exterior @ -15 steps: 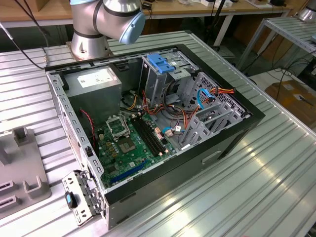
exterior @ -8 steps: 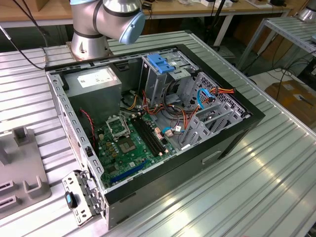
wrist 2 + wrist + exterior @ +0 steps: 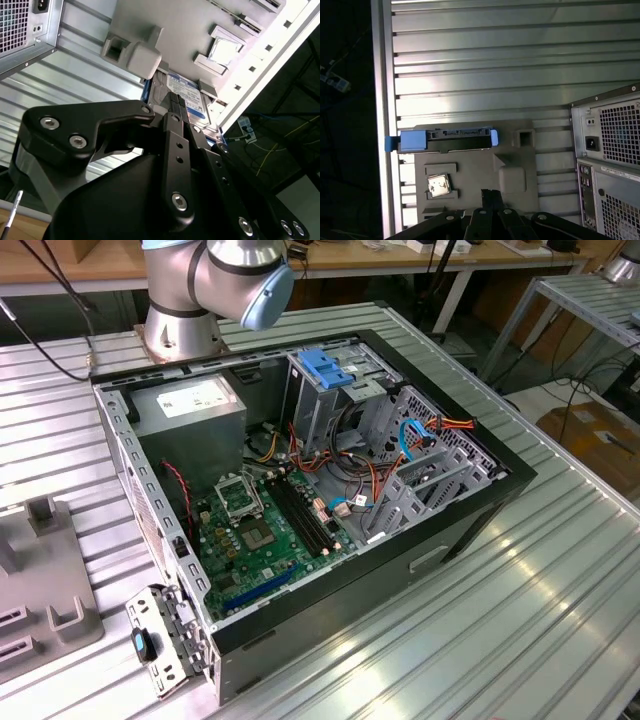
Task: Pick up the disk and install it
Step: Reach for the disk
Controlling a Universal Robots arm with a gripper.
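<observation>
Presently, my hand [image 3: 489, 194] (clenched, empty) hovers over the grey holder [image 3: 470, 172]; the disk [image 3: 445, 140] stands slotted in it, ahead of the hand and untouched, long axis along the worktop [image 3: 495, 75] ribs.

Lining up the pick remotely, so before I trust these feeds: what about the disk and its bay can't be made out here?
- Disk, second wrist view: the near part is covered by the end effector.
- Disk, first wrist view: seen edge-on in the grey fixture, label face turned away.
- Drive cage, exterior view: slots beneath the blue bracket are shadowed by its walls.
- Arm, exterior view: cut off by the top edge.
</observation>
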